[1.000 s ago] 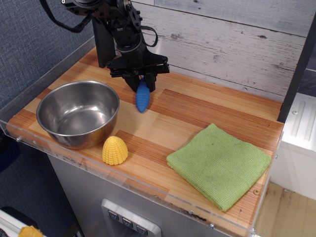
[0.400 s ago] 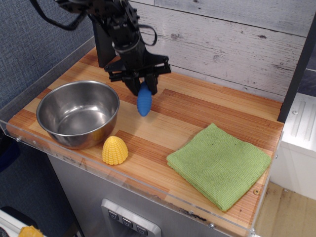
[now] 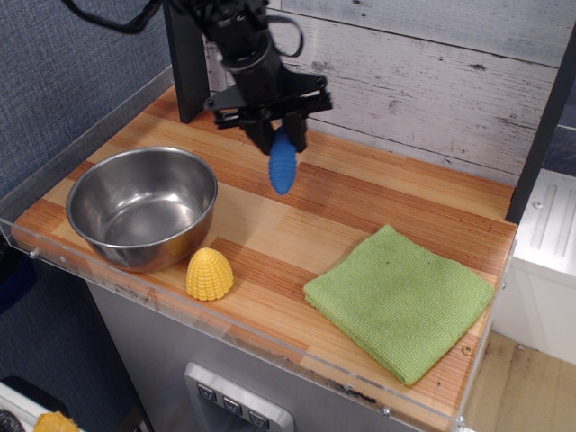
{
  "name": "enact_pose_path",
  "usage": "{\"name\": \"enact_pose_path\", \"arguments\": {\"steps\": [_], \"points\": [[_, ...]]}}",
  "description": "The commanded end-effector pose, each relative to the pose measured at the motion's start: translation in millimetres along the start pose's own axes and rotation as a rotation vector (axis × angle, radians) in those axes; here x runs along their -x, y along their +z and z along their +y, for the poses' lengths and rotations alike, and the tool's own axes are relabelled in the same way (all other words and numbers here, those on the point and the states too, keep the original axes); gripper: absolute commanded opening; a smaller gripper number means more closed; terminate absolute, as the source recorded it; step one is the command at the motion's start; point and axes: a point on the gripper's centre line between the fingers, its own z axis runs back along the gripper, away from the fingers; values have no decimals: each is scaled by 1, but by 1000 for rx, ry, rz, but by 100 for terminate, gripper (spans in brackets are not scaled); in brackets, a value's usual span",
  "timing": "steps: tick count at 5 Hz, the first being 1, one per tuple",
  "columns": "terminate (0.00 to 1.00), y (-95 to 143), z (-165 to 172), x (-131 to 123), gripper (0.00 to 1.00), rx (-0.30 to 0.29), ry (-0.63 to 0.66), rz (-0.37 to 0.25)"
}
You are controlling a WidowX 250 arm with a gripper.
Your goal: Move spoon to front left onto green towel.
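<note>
My black gripper (image 3: 277, 137) is shut on the spoon (image 3: 283, 166) and holds it in the air above the middle of the wooden table. Only the ribbed blue handle shows, hanging down from the fingers. The metal bowl of the spoon is hidden between them. The green towel (image 3: 400, 299) lies folded flat at the lower right of the table, well to the right of and below the gripper.
A large steel bowl (image 3: 142, 205) stands at the left. A yellow toy corn cob (image 3: 209, 274) sits by the front edge beside it. A clear acrylic rim (image 3: 81, 270) runs along the table's edges. A plank wall stands behind.
The gripper has lifted the spoon off the table and carried it up and to the right, toward the towel's side.
</note>
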Motion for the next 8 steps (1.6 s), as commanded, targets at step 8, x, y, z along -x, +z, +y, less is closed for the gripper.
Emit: {"name": "enact_pose_path", "arguments": {"steps": [8], "points": [[0, -22, -76, 129, 0, 87, -329, 127]]}}
